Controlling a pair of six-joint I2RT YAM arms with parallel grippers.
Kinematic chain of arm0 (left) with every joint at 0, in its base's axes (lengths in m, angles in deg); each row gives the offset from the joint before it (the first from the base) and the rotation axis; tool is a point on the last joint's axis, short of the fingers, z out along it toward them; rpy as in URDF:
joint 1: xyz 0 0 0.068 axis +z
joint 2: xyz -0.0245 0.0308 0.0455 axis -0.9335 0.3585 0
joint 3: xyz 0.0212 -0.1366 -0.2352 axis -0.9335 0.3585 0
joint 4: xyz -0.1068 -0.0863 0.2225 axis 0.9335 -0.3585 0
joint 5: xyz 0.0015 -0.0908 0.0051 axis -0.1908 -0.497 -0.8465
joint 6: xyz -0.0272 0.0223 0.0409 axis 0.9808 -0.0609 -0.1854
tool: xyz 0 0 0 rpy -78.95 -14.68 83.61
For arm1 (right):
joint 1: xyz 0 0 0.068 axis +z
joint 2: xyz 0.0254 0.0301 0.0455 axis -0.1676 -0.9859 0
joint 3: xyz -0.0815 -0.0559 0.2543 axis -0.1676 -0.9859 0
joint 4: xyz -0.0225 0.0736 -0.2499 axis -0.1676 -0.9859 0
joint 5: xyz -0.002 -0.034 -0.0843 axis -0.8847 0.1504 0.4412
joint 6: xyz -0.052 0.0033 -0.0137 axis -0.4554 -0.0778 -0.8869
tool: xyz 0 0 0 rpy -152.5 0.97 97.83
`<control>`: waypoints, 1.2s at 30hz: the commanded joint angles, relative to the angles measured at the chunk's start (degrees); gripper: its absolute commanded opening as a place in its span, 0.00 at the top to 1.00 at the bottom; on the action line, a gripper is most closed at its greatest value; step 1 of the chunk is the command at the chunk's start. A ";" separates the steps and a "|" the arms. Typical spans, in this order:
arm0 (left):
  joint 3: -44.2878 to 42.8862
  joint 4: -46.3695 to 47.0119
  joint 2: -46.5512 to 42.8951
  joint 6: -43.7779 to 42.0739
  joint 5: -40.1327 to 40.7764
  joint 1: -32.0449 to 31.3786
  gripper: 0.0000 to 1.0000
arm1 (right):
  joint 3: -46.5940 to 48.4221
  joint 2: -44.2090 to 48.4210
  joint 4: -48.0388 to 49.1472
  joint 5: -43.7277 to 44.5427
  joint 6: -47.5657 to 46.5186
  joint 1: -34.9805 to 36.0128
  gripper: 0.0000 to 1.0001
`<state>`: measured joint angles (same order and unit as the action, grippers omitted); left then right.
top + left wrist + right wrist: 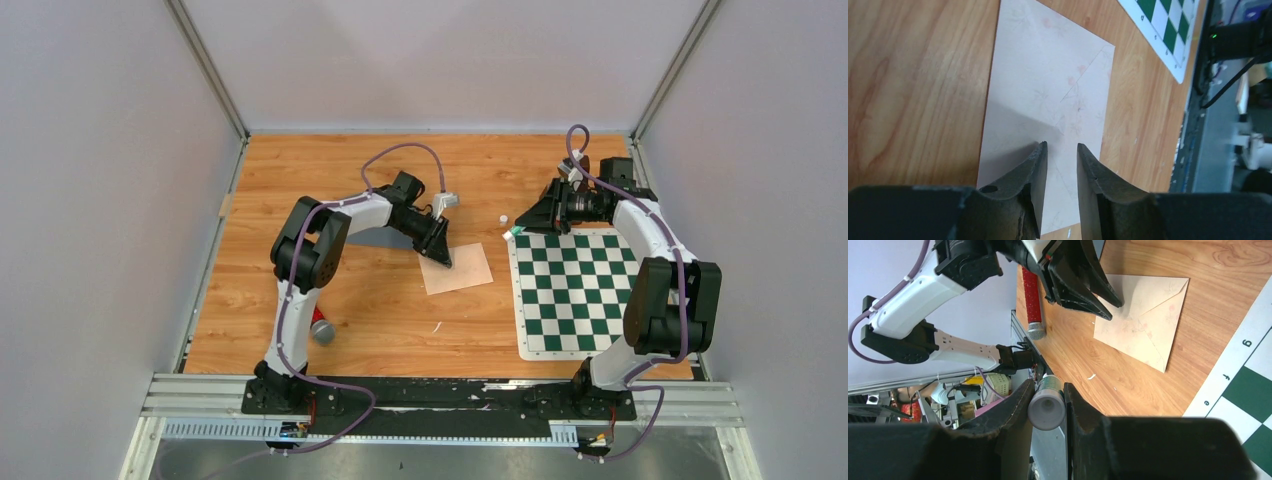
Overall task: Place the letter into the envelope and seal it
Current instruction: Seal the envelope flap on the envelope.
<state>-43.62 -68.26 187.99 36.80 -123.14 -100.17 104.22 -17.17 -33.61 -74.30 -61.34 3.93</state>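
Note:
A pale pink envelope [457, 268] lies flat on the wooden table, seam side up, its flap folded down [1048, 85]. The letter is not in view. My left gripper [1062, 146] hovers over the envelope's left end [443, 258], fingers a narrow gap apart with only the paper showing between them. Over the top left corner of the chessboard, my right gripper [1046, 386] is shut on a glue stick [1046, 410], a green and white tube lying between the fingers with its round white end toward the camera. The right wrist view also shows the envelope [1143, 322] beneath the left fingers [1103, 314].
A green and white chessboard mat [575, 290] covers the right side of the table. A red cylinder with a grey end [321, 328] lies near the left arm's base. A small white cap [503, 218] sits beside the right gripper, and a white scrap [437, 326] lies below the envelope.

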 commanded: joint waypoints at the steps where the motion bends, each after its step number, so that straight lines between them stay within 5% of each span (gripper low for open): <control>1: -2.09 4.35 2.54 11.90 -9.86 0.86 0.66 | 0.03 2.12 2.53 -0.89 0.85 -0.35 1.00; 14: -4.45 15.33 7.56 28.20 -18.61 2.70 0.81 | -0.99 2.23 3.05 -0.60 1.25 -0.35 1.00; 36: -5.54 7.63 10.59 24.18 -13.23 1.25 0.87 | 0.06 -0.13 3.45 -0.86 1.53 -0.35 1.00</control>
<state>-47.14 -58.77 197.81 63.32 -136.58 -98.49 103.21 -17.19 -32.39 -74.28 -59.90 3.93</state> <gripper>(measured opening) 0.137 0.258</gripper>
